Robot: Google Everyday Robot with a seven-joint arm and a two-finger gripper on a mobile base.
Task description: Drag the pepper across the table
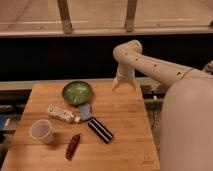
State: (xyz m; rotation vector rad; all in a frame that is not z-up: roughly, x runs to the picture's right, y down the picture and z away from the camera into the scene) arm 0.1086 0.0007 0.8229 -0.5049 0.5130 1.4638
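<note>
The pepper (pixel 73 146), small, slender and dark red, lies near the front of the light wooden table (pixel 125 120), just right of a white cup. My gripper (pixel 124 87) hangs at the end of the white arm above the table's back right edge, far from the pepper. It holds nothing that I can see.
A green bowl (pixel 77 92) sits at the back middle. A white tube (pixel 62 114) lies left of centre beside a small blue-grey item (pixel 85 112). A black striped bar (pixel 100 130) lies in the middle. A white cup (pixel 41 131) stands front left. My white body (pixel 187 130) fills the right side.
</note>
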